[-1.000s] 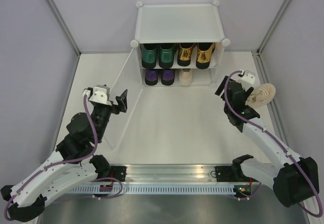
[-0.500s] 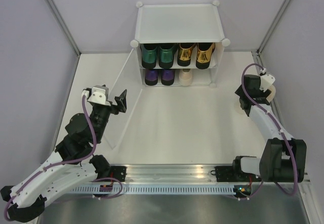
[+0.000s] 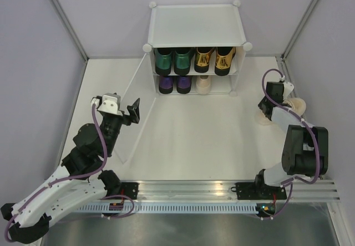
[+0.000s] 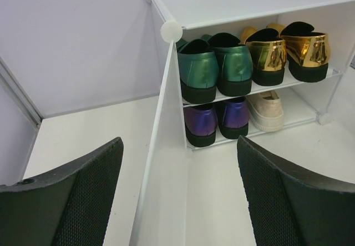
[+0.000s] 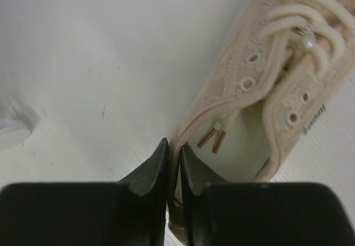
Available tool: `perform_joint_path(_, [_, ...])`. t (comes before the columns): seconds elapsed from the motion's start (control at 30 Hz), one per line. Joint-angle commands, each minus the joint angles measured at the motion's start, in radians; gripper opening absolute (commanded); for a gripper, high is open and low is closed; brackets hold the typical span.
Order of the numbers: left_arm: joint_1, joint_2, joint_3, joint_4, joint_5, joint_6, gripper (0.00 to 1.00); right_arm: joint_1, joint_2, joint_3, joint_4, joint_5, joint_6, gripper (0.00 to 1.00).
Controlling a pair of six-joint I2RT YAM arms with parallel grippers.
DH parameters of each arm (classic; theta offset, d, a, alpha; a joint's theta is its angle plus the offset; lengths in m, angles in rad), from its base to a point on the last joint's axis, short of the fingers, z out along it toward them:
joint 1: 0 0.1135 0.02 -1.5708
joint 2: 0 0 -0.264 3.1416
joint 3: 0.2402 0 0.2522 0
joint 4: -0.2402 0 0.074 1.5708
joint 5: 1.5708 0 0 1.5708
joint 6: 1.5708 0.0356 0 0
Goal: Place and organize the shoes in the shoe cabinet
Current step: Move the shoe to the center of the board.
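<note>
Pinching the heel rim of the beige sneaker with the right end effector, far right on the desk, well apart from the shoe cabinet at top centre. Holding the left end effector spread wide by the door panel.

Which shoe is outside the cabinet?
The beige lace-up sneaker, pinched at its heel rim by the right tool; all the others sit on shelves inside the white plastic cabinet.

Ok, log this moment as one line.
right claw: shut on beige sneaker collar, on table | left claw: open, beside door panel | cabinet: seven shoes shelved
</note>
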Motion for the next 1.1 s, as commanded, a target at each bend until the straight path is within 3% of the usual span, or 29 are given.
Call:
perform_joint_path(0.0, [-0.005, 0.009, 0.002, 0.024, 0.0, 0.006, 0.86, 0.022, -0.045, -0.03, 0.034, -0.124, 0.014, 0.12])
perform_joint_path(0.07, [-0.005, 0.01, 0.001, 0.025, -0.002, 0.006, 0.87, 0.06, -0.073, -0.039, 0.006, -0.147, 0.002, 0.04])
perform_joint_path(0.17, [-0.005, 0.02, 0.002, 0.022, -0.005, 0.006, 0.87, 0.159, -0.147, -0.067, -0.021, -0.189, -0.035, 0.01])
perform_joint_path(0.4, [-0.007, 0.029, 0.018, 0.009, -0.016, 0.003, 0.87, 0.451, -0.263, -0.114, -0.078, -0.367, -0.127, 0.01])
perform_joint_path(0.53, [-0.007, 0.041, 0.039, -0.014, -0.025, -0.009, 0.87, 0.745, -0.276, -0.108, -0.115, -0.291, -0.19, 0.01])
perform_joint_path(0.57, [-0.007, 0.047, 0.05, -0.022, -0.026, -0.01, 0.87, 0.896, -0.265, -0.099, -0.132, -0.263, -0.194, 0.01])
perform_joint_path(0.67, [-0.007, 0.049, 0.058, -0.048, -0.033, -0.023, 0.87, 1.122, -0.155, -0.058, -0.219, -0.202, -0.201, 0.06])
perform_joint_path(0.77, [-0.007, 0.043, 0.052, -0.073, -0.033, -0.027, 0.87, 1.247, -0.131, -0.068, -0.242, -0.154, -0.155, 0.07])
perform_joint_path(0.83, [-0.007, 0.033, 0.044, -0.079, -0.043, -0.026, 0.87, 1.26, -0.154, -0.106, -0.228, -0.129, -0.118, 0.08])
perform_joint_path(0.87, [-0.007, 0.029, 0.041, -0.077, -0.042, -0.027, 0.86, 1.264, -0.185, -0.117, -0.224, -0.079, -0.107, 0.1])
perform_joint_path(0.9, [-0.007, 0.017, 0.035, -0.077, -0.031, -0.033, 0.86, 1.266, -0.205, -0.13, -0.225, -0.056, -0.102, 0.19])
perform_joint_path(0.93, [-0.007, 0.012, 0.029, -0.068, -0.025, -0.035, 0.86, 1.264, -0.225, -0.131, -0.228, -0.039, -0.095, 0.38])
perform_joint_path(1.07, [-0.005, 0.012, 0.006, -0.057, -0.003, -0.035, 0.86, 1.266, -0.367, -0.124, -0.245, 0.009, -0.069, 0.58])
